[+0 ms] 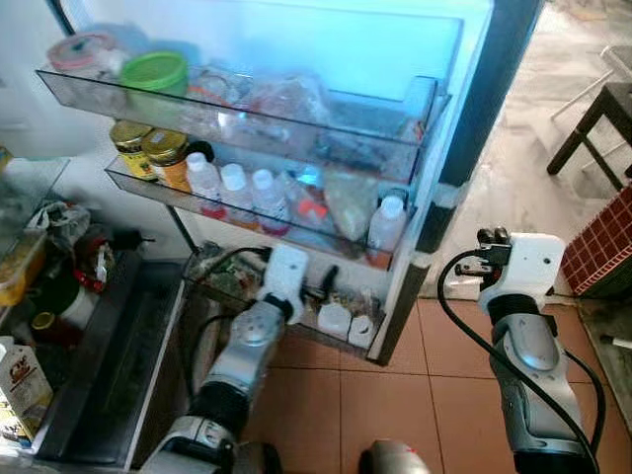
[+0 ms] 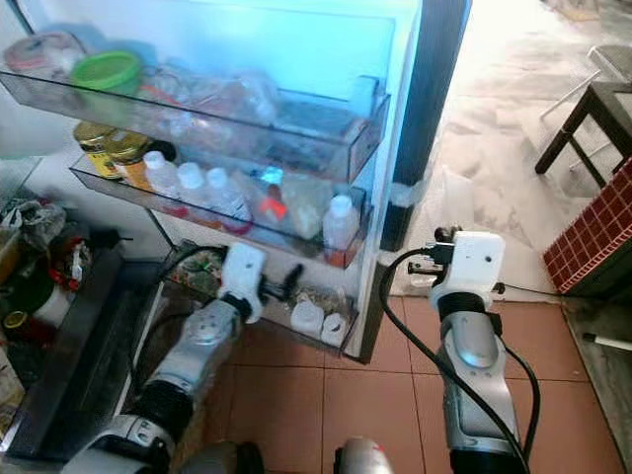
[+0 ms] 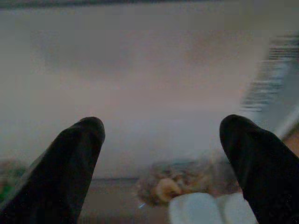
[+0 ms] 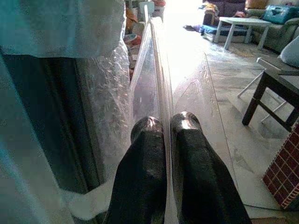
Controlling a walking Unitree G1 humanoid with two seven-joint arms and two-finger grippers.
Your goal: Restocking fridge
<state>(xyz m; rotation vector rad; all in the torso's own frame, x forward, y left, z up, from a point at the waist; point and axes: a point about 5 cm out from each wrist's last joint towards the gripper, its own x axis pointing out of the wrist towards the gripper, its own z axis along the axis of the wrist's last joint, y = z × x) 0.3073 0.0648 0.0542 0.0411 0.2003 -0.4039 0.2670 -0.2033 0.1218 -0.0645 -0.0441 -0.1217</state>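
The left gripper point(image 3: 161, 154) is seen in its wrist view with fingers wide apart, nothing between them; a blurred white container lies just beyond. From the head views it is placed at the lowest bin point(image 1: 336, 331) of the open fridge door point(image 1: 296, 128). The right gripper point(image 4: 166, 140) is seen clamped on a thin clear plastic sheet point(image 4: 156, 70), at 3 o'clock of the door edge, with open tiled floor point(image 1: 336, 405) around. Four white-capped bottles point(image 1: 235, 193) and two yellow-lidded jars point(image 1: 148, 150) are counted on the middle shelf; a green lid point(image 1: 155, 71) sits on the top shelf.
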